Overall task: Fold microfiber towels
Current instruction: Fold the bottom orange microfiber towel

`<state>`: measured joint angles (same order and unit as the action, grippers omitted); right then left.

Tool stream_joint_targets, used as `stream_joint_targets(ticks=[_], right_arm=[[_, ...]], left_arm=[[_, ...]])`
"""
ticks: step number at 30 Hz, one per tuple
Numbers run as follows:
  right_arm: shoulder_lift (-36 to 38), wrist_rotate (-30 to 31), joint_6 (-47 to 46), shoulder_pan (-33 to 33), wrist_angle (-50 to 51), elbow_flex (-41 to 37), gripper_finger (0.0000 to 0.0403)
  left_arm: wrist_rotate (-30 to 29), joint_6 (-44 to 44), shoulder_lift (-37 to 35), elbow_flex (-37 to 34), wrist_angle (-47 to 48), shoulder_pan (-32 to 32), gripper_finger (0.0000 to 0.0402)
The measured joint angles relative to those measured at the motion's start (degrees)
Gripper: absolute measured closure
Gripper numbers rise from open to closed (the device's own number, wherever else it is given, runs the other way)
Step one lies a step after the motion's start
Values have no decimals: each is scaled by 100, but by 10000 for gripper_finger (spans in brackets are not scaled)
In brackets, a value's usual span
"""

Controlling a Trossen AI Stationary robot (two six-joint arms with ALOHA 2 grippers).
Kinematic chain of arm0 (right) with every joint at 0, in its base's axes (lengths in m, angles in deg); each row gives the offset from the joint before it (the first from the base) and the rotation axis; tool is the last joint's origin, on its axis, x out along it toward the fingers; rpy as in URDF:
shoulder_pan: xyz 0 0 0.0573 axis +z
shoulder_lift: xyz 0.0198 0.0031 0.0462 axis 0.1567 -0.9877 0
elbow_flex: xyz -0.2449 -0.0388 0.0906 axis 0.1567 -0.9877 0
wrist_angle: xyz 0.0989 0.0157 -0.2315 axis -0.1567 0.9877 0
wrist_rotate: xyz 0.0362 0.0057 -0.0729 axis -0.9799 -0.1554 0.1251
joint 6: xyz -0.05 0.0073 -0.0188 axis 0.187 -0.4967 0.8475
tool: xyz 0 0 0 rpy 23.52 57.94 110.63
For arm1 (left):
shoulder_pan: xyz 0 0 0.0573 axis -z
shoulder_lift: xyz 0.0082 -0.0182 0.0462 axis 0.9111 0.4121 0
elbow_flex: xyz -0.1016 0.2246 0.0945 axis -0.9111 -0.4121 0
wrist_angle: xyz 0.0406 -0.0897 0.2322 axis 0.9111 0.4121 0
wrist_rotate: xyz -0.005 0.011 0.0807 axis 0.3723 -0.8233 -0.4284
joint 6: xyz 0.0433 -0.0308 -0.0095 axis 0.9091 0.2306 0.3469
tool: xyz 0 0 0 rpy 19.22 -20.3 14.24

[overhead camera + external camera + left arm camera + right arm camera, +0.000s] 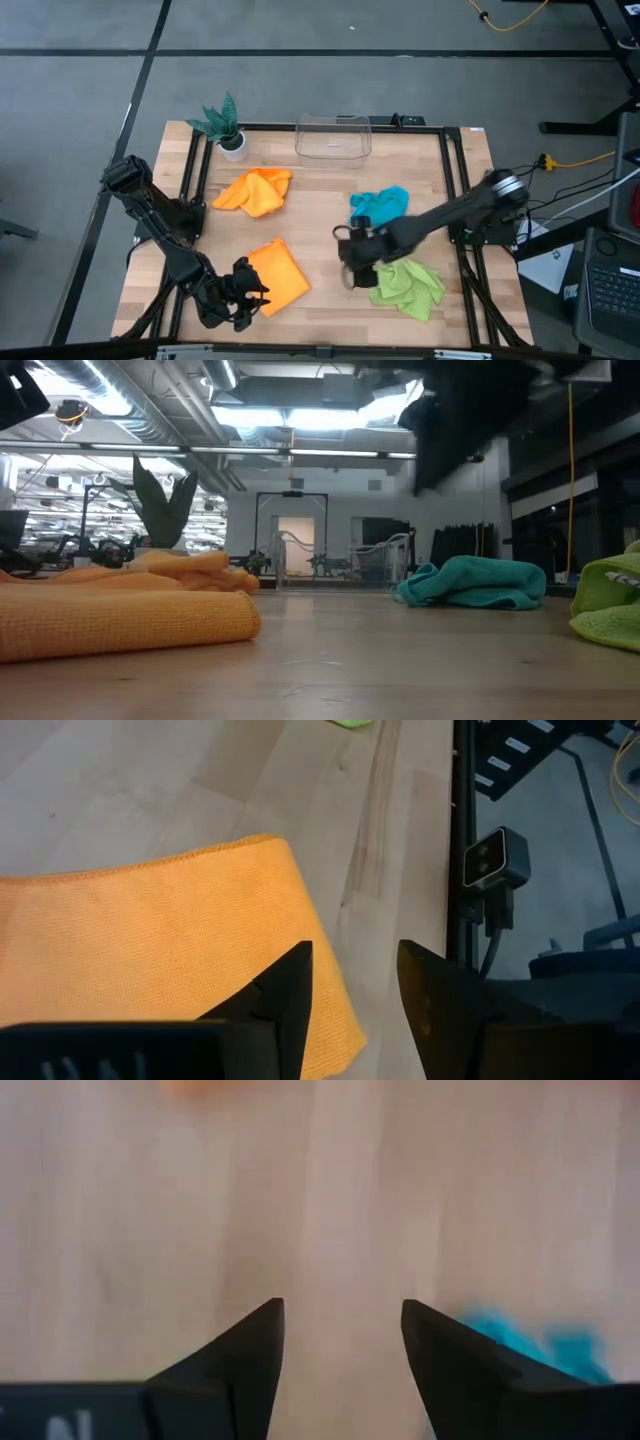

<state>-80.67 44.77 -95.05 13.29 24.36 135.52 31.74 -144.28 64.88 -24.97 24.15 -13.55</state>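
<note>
A flat folded orange towel (278, 275) lies near the front left of the table, and is also seen in the left wrist view (150, 950). My left gripper (252, 290) stands open at that towel's near edge. One fingertip (295, 970) is over its corner and the other over bare wood. A crumpled orange towel (255, 190) lies farther back, a teal towel (380, 205) right of centre, and a lime green towel (408, 285) at the front right. My right gripper (342, 1315) hangs open over bare wood between the teal and green towels.
A potted green plant (225, 125) stands at the back left and a clear plastic bin (333, 138) at the back middle. A small camera (495, 860) is fixed at the table's front edge. Bare wood (320, 215) shows in the table's middle.
</note>
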Motion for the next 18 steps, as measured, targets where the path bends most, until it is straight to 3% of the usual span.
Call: stream_joint_targets(ticks=[4, 6, 8, 13, 18], right_arm=[[780, -445, -719, 26, -3887, -1952, 197], [879, -574, -744, 76, -5741, -2652, 197], [752, -598, -729, 125, -6973, -3089, 197], [141, -633, -487, 244, -7405, -2842, 197], [-697, -1174, 251, 232, -6319, -1584, 197]], left_arm=[[81, -2, 0, 0, 0, 0, 262], [204, -4, 0, 0, 0, -2, 262], [369, -2, -1, 0, -7, -1, 262], [970, 275, 0, 0, -233, 63, 262], [785, 1447, 22, 4, -827, 246, 262]])
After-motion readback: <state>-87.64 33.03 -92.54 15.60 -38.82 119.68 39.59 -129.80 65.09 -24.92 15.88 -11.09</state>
